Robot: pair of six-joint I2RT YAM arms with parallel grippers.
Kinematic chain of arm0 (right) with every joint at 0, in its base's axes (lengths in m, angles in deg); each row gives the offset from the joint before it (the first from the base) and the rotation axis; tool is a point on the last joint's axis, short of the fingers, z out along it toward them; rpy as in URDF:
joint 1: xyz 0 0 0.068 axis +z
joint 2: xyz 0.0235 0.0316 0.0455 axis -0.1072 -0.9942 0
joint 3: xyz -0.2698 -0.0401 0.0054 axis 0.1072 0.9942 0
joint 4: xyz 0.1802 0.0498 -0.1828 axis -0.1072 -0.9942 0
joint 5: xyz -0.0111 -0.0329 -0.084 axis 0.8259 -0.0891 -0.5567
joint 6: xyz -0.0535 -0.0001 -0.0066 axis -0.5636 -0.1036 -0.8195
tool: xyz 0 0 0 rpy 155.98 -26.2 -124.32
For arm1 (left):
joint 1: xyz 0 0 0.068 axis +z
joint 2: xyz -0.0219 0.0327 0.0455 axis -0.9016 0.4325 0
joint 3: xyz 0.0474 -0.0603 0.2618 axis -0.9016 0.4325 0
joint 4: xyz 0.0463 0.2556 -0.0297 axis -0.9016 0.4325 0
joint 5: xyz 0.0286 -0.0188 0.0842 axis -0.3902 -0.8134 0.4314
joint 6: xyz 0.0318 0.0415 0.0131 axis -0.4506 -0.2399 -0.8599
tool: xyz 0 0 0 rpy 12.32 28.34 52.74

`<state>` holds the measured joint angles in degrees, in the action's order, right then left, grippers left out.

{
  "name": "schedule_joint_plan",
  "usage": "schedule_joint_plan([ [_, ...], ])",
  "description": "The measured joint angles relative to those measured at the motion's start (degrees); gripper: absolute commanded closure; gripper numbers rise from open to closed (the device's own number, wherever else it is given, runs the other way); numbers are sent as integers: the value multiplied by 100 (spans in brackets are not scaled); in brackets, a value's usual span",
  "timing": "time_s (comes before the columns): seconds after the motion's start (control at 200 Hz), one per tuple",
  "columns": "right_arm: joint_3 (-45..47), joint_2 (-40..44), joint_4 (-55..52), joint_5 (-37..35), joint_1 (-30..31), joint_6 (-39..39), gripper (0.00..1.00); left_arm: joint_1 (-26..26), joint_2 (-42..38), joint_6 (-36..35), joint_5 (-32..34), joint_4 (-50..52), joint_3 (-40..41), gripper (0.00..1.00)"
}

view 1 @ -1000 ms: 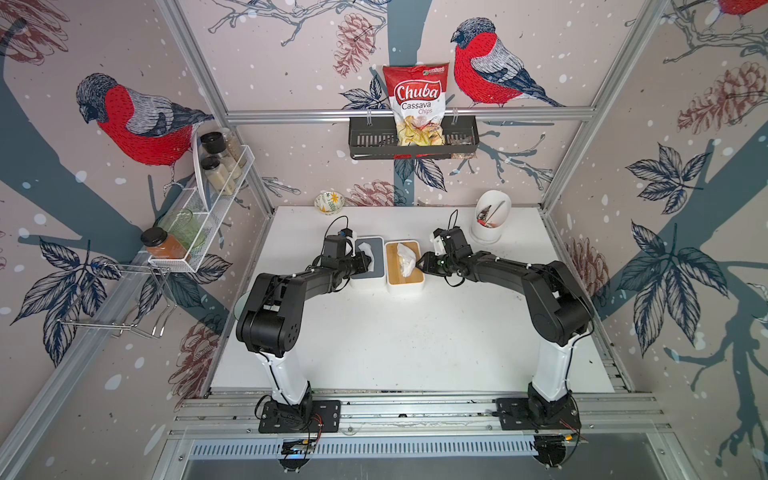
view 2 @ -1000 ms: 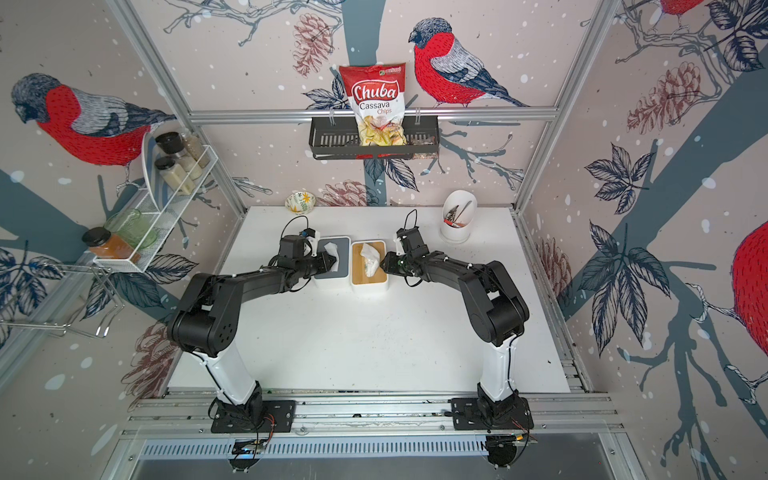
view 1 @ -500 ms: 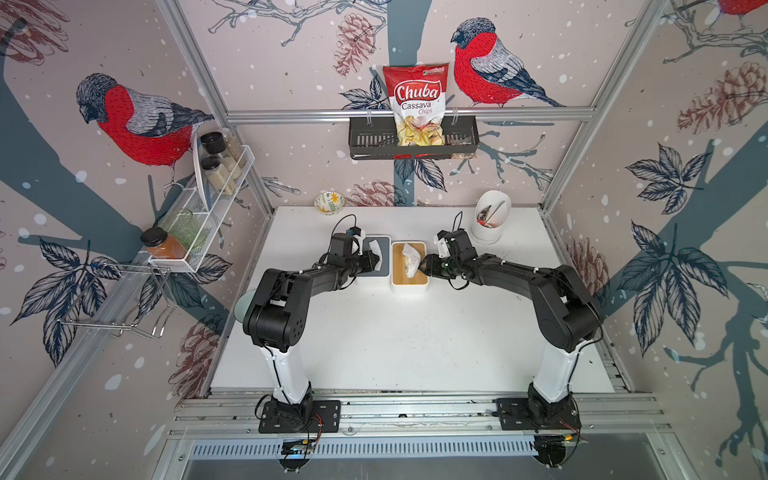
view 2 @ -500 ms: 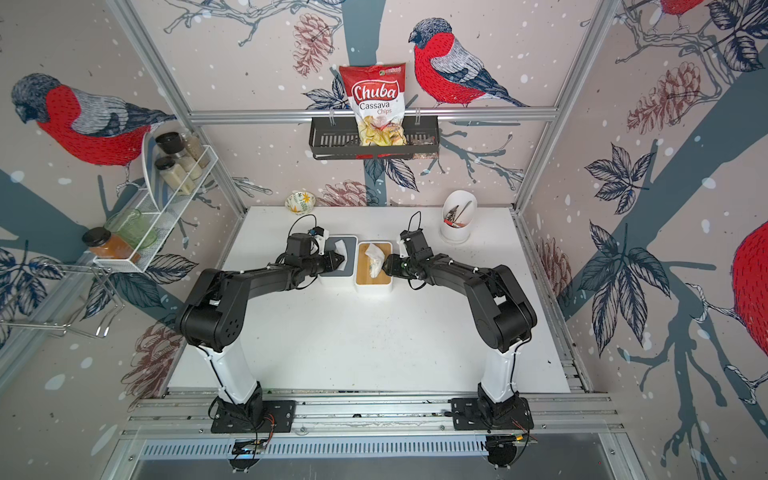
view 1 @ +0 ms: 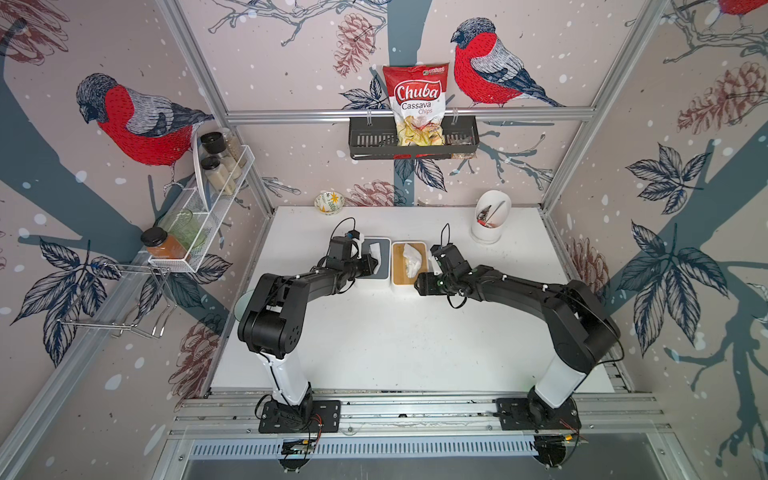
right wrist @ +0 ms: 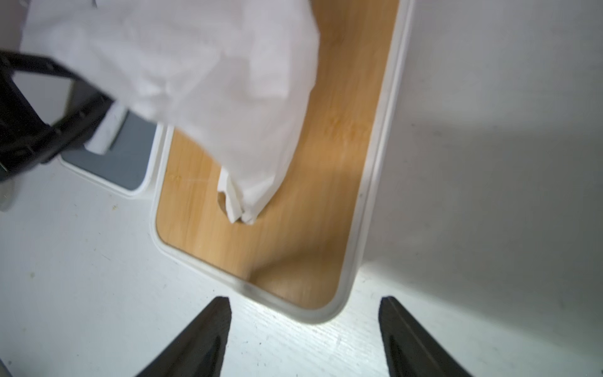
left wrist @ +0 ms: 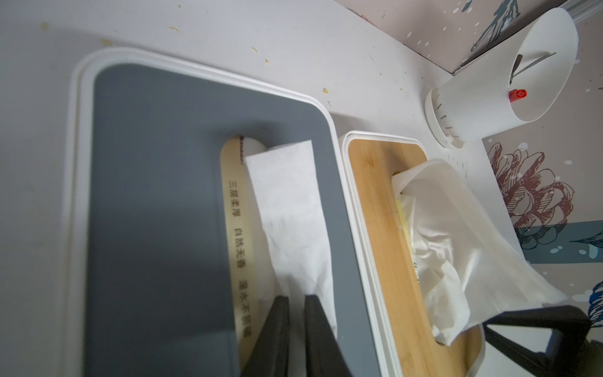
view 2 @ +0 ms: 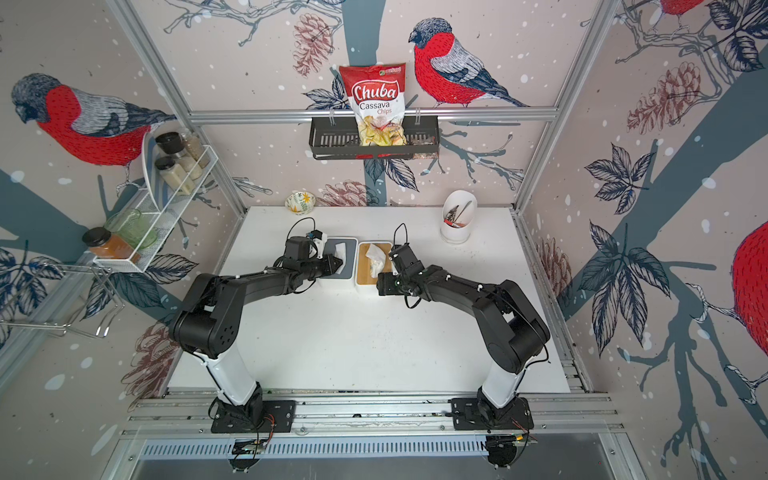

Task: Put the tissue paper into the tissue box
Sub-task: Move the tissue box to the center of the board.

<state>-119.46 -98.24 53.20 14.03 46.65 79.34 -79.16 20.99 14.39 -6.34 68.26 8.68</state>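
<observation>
2 high overviews, 2 close wrist views, both with wood-lidded box [left wrist: 375,212]

light: bright, even | shadows: soft | wrist views: blurred | edges: warped

You'll find the grey-lidded tissue box [left wrist: 146,196] with a flat white tissue sheet [left wrist: 287,212] lying out of its slot along the lid. Just beside it stands the bamboo-lidded tissue box [left wrist: 375,202], with crumpled tissue [left wrist: 456,235] bunched up from its slot.

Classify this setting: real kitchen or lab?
Probably a lab test cell dressed as a kitchen: bare aluminium frame, printed bird wallpaper, a wall rack of spice jars, and a chips bag in a hanging basket.
</observation>
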Motion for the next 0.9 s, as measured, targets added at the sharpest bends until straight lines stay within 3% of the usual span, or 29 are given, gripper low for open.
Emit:
schedule_joint_plan([
  [0.21,-184,-284,-205,-455,35,-81,24,-11,-44,57,-4,-118,118,84],
  [0.565,-584,-476,-225,-603,-2,-208,25,-74,85,144,-44,-122,-59,84],
  [0.9,-31,481,-363,-597,-37,-208,24,-107,214,142,11,190,-568,84],
])
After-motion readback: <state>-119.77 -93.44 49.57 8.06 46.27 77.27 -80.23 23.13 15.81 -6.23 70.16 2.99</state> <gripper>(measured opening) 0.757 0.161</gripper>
